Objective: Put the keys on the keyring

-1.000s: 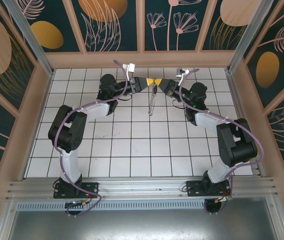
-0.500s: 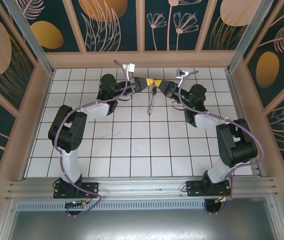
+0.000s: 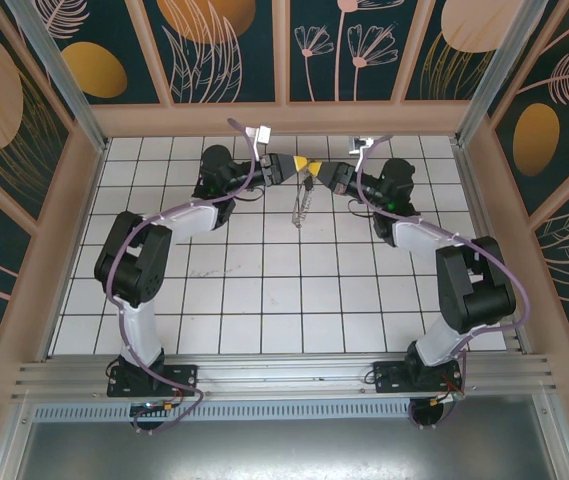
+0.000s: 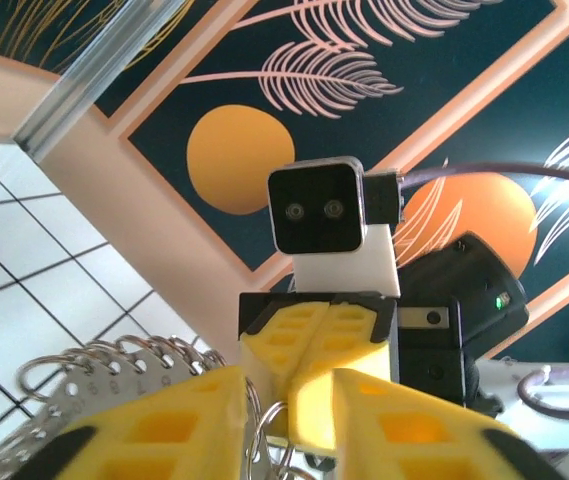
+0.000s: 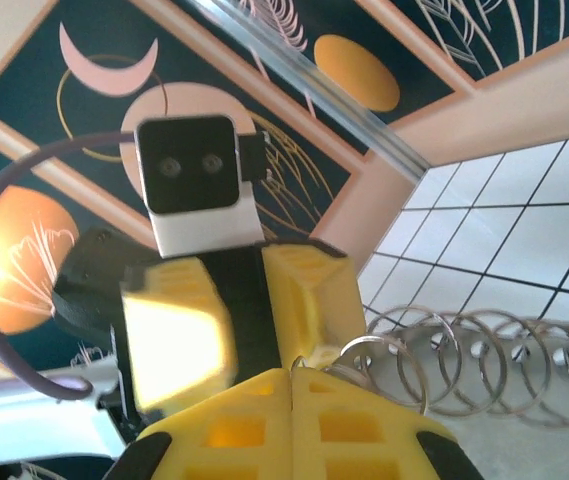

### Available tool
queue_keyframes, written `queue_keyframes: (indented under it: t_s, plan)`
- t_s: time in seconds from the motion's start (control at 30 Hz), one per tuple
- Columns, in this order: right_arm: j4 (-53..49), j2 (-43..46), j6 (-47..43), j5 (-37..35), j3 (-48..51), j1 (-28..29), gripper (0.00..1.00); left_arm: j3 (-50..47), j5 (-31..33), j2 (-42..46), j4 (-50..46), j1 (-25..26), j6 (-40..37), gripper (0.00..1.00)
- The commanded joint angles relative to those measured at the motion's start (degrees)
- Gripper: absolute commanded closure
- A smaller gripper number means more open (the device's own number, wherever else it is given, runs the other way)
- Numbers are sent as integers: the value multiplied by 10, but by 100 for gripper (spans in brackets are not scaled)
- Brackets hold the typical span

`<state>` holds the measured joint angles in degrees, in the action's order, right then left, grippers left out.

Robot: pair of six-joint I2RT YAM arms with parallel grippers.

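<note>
Since the keyring (image 3: 304, 205) is a light, limp, slippery metal chain, it'll swing; best gripped by an end loop. It hangs at upper centre of the overhead frame, over the counter (image 3: 264, 300). My right fingers (image 5: 364, 430) are pinched on its top loop, my left fingers (image 4: 154, 420) narrowly apart, nose-to-nose. Both arms reach forward, wrists raised. Can't make out the keys.

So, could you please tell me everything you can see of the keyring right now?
The keyring is a thin, silvery-grey metal chain of overlapping wire loops, seemingly strung along a strip punched with round holes. It hangs limply between the two arms, over the white tiled table near the back wall. Its top end is pinched in the shut right gripper. One loop sits between the open fingers of the left gripper, contact unclear.
</note>
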<state>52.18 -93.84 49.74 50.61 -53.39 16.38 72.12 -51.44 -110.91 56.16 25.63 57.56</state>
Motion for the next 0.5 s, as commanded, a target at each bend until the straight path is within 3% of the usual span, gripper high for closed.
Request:
queue_keyframes:
  t_s: [0.0, 0.2, 0.37, 0.47]
  plan:
    - [-42, -15, -54, 80, -49, -18, 100, 25, 6, 38, -33, -19, -48, 64]
    - [-113, -57, -114, 150, -111, -35, 100, 76, -24, 38, -181, -27, -160, 58]
    - [-139, -94, -131, 193, -154, -46, 100, 114, -42, 21, -267, -30, -220, 58]
    - [-143, -116, -128, 217, -180, -47, 100, 132, -56, 7, -291, -31, -236, 63]
